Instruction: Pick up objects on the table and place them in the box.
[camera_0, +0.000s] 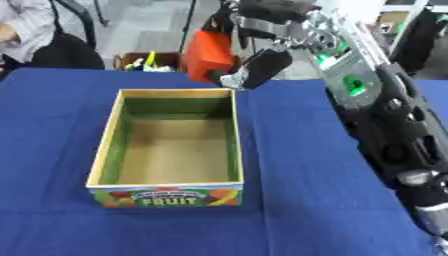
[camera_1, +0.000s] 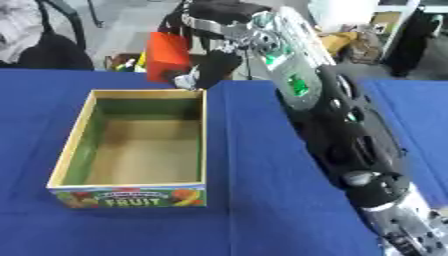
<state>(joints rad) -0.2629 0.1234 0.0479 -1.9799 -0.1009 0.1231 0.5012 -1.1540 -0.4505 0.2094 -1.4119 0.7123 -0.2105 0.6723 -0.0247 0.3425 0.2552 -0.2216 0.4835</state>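
While the right hand (camera_0: 262, 60) hangs above the box's (camera_0: 105, 150) far right corner, fingers curled round it, the red block (camera_0: 208, 55) looks plain, boxy, orange-red, held off the blue table (camera_0: 306, 165).

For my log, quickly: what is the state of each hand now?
Left hand: not in view.
Right hand: shut on the red object, held above the far edge of the box.

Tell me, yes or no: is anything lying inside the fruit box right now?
No: the fruit box shows only its bare cardboard floor, while the right hand holds the red object above the far rim.
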